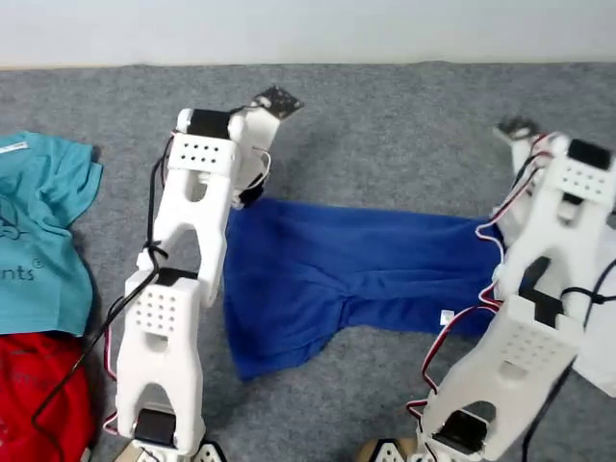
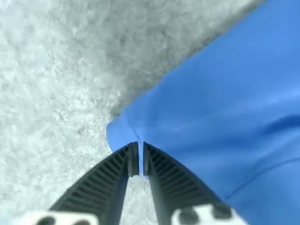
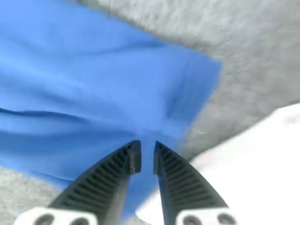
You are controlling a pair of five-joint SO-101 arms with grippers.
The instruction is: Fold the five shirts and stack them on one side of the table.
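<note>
Mid-fold on blue shirt (image 1: 356,269): my left hand (image 2: 139,161), right hand (image 3: 146,157) both over its corners. Next, I reckon: pinch and lift together, evenly.

Shirt (image 1: 366,269) on table (image 1: 385,125), my L gripper (image 2: 139,161) over its left corner, R gripper (image 3: 144,157) its right end; 2nd shirt (image 1: 38,231) far left, 3rd shirt (image 1: 38,395) nearer me.

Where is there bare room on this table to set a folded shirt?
Free: the grey table strip beyond the blue shirt, and a patch before it between the arm bases. Crowded: the teal shirt and red shirt on one side, a white cloth opposite.
</note>
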